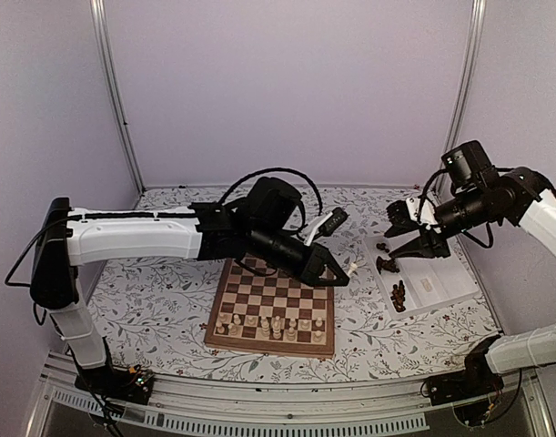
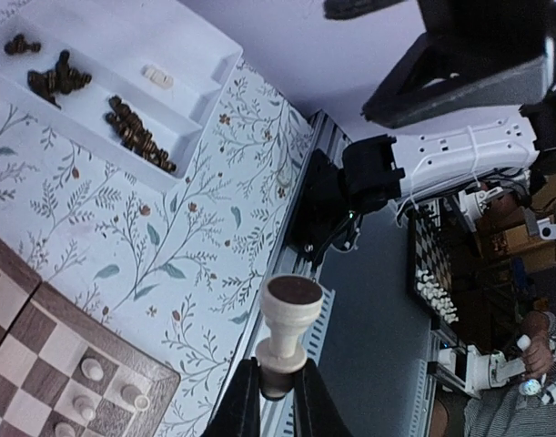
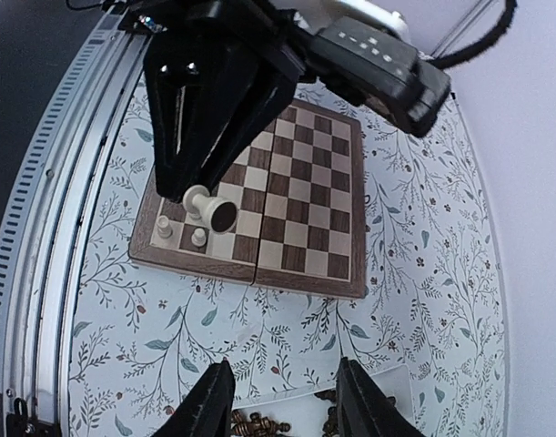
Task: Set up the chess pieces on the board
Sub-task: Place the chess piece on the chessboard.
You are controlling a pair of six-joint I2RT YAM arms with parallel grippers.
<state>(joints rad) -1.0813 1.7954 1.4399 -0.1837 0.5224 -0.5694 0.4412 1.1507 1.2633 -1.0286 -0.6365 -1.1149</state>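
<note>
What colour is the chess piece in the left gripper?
Pale cream wooden chess piece, clearest in the left wrist view.

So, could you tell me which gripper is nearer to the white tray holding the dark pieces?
Right. The right gripper hovers open over the white tray; the left gripper sits away to its left, above the board's right edge, gripping a pale chess piece.
</note>
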